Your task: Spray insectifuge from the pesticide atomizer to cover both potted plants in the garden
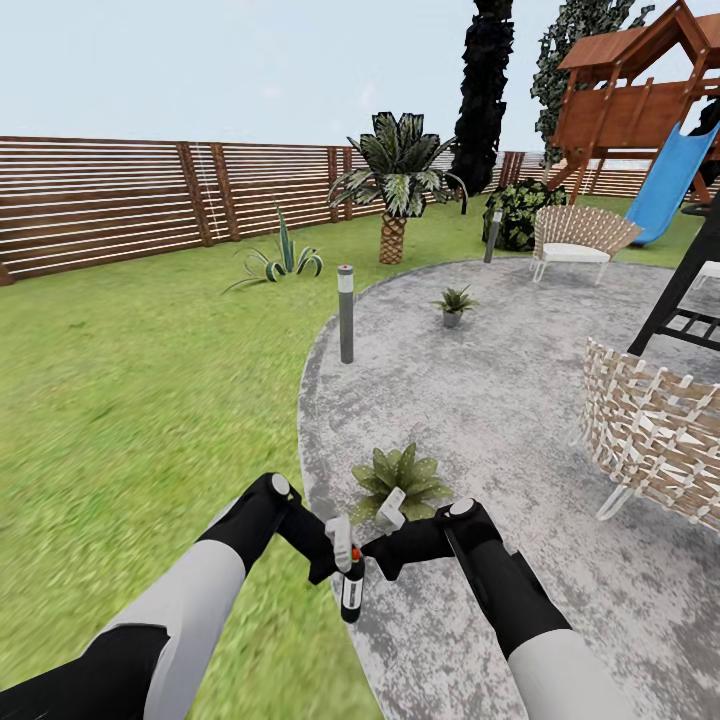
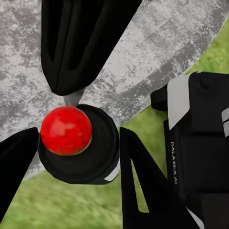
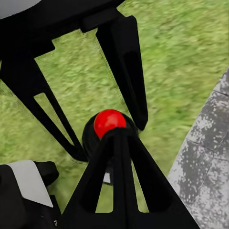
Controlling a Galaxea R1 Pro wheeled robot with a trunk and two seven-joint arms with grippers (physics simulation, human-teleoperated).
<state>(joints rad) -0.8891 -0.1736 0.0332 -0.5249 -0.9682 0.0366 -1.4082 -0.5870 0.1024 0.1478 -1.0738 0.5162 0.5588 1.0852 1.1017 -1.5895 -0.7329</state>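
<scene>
Your garden's stone patio (image 1: 520,400) spreads ahead. The nearer potted plant (image 1: 400,478) sits just beyond your tools, slightly right; the farther potted plant (image 1: 455,303) stands well ahead. Both forearms angle inward, elbows out. The pesticide atomizer (image 1: 351,588) hangs upright, long axis vertical, between them. Your left tool (image 1: 342,556) is clamped on it; the right tool (image 1: 385,553) looks closed against it too, so tip the nozzle forward.

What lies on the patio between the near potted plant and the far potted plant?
In the head view, only bare grey stone patio lies between the near potted plant and the far potted plant. A grey bollard lamp stands off to the side, at the patio's edge.
</scene>
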